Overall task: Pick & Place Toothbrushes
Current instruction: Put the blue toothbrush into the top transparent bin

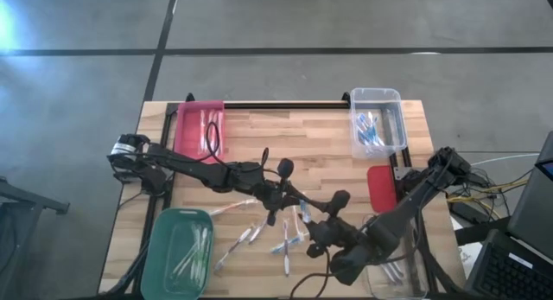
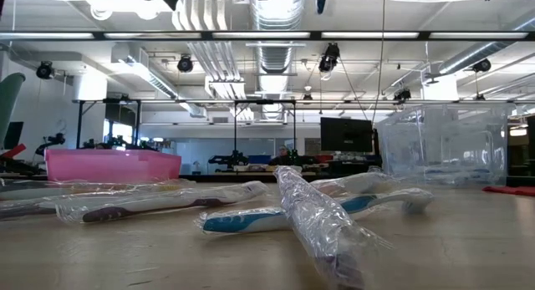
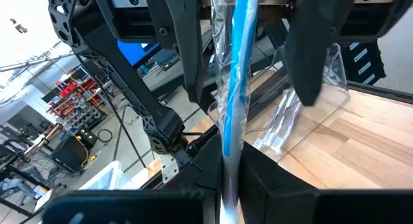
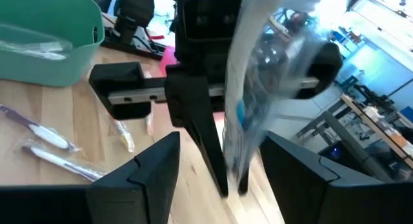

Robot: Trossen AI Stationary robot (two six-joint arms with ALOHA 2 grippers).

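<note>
The two arms meet over the front middle of the wooden table (image 1: 285,131), above a loose group of toothbrushes (image 1: 259,235) in clear wrappers that lie on the boards. The left tool (image 3: 242,75) is closed on a wrapped blue toothbrush (image 3: 237,88), which stands between its two dark fingers (image 3: 184,50) and runs on between the fingers of the other arm. The right tool (image 4: 219,166) has its fingers apart on either side of the same wrapped brush, and it is hard to tell if they press on it. In the high view both tools are close together, the left tool just beside the right one. The green bin (image 1: 177,252) sits at the front left corner of the table with a few pale brushes inside. The pink bin (image 1: 201,131) is at the back left and also holds some brushes. The clear bin (image 1: 377,120) at the back right holds several blue brushes, and another clear bin (image 1: 397,278) is at the front right, partly hidden under the right arm. A red flat object (image 1: 380,186) lies on the table near the right arm. In the low view, wrapped brushes lie across each other on the table.
</note>
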